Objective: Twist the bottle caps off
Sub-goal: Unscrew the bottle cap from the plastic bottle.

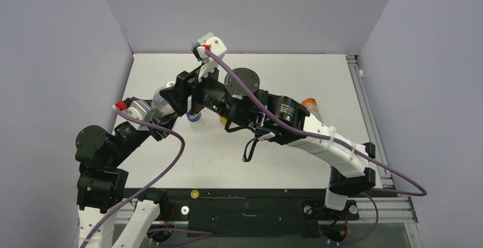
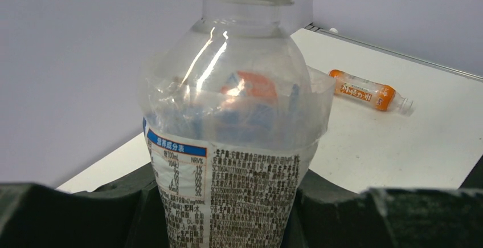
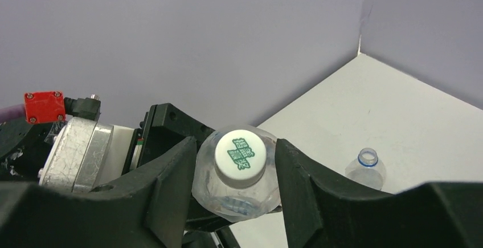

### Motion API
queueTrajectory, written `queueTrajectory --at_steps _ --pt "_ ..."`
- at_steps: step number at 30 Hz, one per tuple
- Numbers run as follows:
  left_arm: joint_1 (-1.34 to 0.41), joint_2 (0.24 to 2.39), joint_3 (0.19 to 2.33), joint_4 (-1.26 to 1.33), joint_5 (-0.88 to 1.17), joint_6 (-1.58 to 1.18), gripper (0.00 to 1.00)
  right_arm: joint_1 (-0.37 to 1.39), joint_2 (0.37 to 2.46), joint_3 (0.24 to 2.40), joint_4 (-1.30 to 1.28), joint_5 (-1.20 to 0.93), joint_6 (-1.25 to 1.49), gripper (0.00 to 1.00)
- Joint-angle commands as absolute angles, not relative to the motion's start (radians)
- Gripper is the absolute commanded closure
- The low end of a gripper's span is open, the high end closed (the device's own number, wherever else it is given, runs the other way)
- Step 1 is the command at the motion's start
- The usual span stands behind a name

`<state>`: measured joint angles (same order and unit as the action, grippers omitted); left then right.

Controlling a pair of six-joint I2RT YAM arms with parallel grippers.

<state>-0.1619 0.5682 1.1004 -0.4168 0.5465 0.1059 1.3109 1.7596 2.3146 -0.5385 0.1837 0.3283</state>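
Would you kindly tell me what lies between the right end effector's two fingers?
The white cap, screwed on the water bottle, sits between them; the right wrist view shows it.

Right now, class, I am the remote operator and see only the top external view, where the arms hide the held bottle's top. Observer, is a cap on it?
Observer: Yes. The right wrist view shows a white cap with green print on the water bottle.
Operator: Is the right gripper shut on that cap?
Observer: No. The right gripper is open, one finger on each side of the cap, with a visible gap on both sides.
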Motion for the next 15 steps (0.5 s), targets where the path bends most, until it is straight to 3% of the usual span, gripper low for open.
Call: queueTrajectory --at_steps 1,6,11,15 --pt "-0.158 0.574 1.134 -0.412 0.513 0.109 1.0 1.318 1.736 2.304 -0.436 0.243 0.336 0.53" --pt "-0.159 0.573 1.137 -0.398 0.535 0.073 1.0 1.316 1.77 2.341 -0.44 0.264 0.328 0.54" --pt "-0.159 0.574 1.151 -0.387 0.56 0.029 1.0 1.316 1.802 2.35 -0.46 0.292 0.316 0.46" --pt "-0.159 0.577 1.16 -0.384 0.569 0.01 1.0 1.316 1.797 2.329 -0.438 0.299 0.311 0.51"
